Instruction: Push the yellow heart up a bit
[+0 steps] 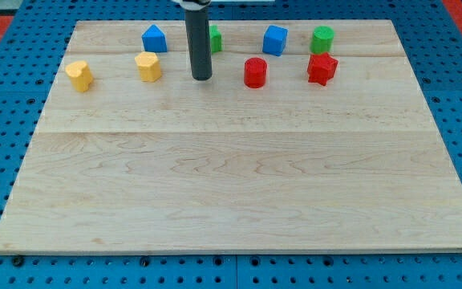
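Note:
The yellow heart [147, 66] sits near the view's top left on the wooden board [231, 185]. My tip [202, 77] rests on the board to the right of the heart, well away from it and not touching it. The rod rises straight up out of the view's top. A second yellow block [79, 75], which looks like a hexagon, lies between the heart and the rod.
A blue triangle-like block [154, 38] stands just above the yellow hexagon. A green block [214, 38] is partly hidden behind the rod. A red cylinder [255, 72], a blue cube [275, 39], a green cylinder [322, 38] and a red star [322, 68] lie to the right.

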Tool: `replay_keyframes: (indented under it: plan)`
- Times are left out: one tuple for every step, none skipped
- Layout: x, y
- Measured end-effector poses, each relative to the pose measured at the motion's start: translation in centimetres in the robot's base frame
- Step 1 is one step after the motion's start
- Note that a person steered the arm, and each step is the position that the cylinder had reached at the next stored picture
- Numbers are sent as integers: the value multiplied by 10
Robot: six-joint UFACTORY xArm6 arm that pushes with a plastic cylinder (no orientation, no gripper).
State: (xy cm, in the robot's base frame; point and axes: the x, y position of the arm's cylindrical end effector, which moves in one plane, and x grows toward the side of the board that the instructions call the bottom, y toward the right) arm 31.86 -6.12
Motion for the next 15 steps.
replay_keyframes:
  plan:
    - [-2,-85]
    - [-12,-104]
    - [-29,-104]
    - [-41,-104]
    - [-41,-78]
    - [-3,-63]
    - [25,-66]
    - [30,-71]
    - [41,-82]
    - [49,-75]
    - [51,-73]
    - [84,-74]
    - [106,-85]
    - [106,-140]
    - [89,-170]
